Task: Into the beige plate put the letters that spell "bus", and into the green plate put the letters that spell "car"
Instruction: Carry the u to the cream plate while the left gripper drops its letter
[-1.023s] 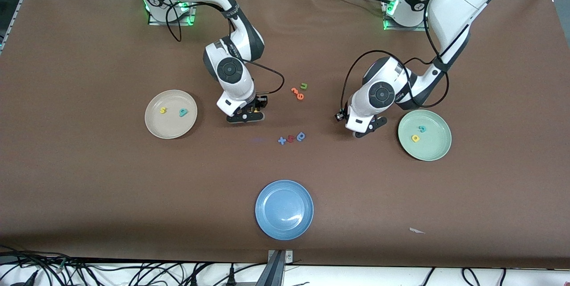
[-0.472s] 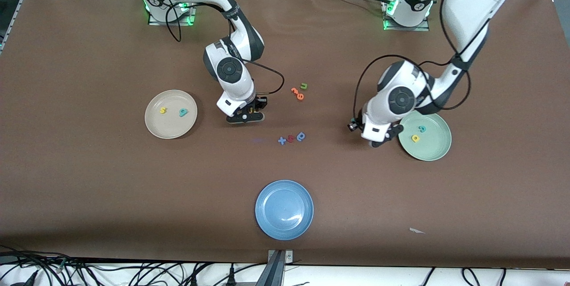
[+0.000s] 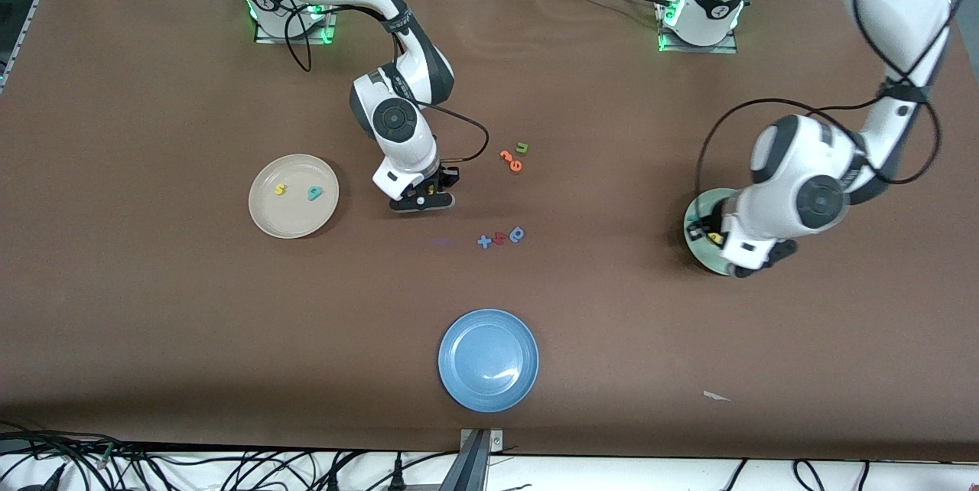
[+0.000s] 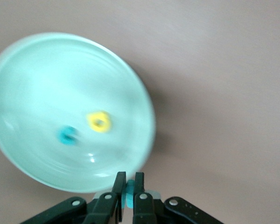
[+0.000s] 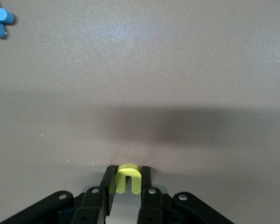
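My right gripper (image 3: 422,200) is down at the table beside the beige plate (image 3: 264,225), shut on the yellow u (image 5: 129,178). In the beige plate lie the yellow s (image 3: 280,189) and the teal b (image 3: 313,193). My left gripper (image 3: 757,261) hangs over the rim of the green plate (image 3: 692,235), shut on a small teal letter (image 4: 129,192) whose shape I cannot make out. The left arm hides most of the green plate in the front view. In the left wrist view the green plate (image 4: 32,84) holds the yellow a (image 4: 99,122) and the teal c (image 4: 67,135).
An orange pair (image 3: 511,160) and the green u (image 3: 522,147) lie mid-table. Nearer the camera sit a blue plus (image 3: 484,242), a red letter (image 3: 499,238) and the blue a (image 3: 517,234). The blue plate (image 3: 459,384) is near the front edge. A paper scrap (image 3: 715,396) lies toward the left arm's end.
The left arm swung from the middle of the table to over the green plate, its gripper staying shut. The right gripper closed on the yellow u without moving away.
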`<act>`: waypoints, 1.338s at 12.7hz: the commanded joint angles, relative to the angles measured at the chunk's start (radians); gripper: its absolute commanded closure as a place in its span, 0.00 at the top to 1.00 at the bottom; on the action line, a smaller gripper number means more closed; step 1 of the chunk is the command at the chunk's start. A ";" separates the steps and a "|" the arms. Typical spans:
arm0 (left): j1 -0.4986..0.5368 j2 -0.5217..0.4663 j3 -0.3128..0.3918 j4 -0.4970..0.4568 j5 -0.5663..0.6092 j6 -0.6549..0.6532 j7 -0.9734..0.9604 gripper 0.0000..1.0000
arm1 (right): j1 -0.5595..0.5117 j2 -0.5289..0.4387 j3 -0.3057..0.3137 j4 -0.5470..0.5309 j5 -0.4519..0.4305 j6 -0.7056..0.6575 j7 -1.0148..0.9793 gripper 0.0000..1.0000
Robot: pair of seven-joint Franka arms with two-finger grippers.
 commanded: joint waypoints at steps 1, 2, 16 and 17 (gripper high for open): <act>0.079 0.008 -0.003 0.003 0.039 -0.029 0.149 0.00 | 0.011 -0.010 -0.006 -0.002 0.012 0.010 -0.001 0.06; 0.089 0.019 -0.003 0.003 0.078 -0.027 0.151 0.00 | 0.008 -0.025 -0.009 0.000 0.012 -0.010 -0.005 0.06; 0.090 -0.022 -0.087 0.385 0.071 -0.378 0.149 1.00 | 0.000 -0.180 -0.395 -0.106 0.009 -0.433 -0.614 0.07; 0.090 -0.022 -0.090 0.437 0.071 -0.420 0.149 1.00 | 0.000 -0.178 -0.419 -0.124 0.006 -0.430 -0.634 0.08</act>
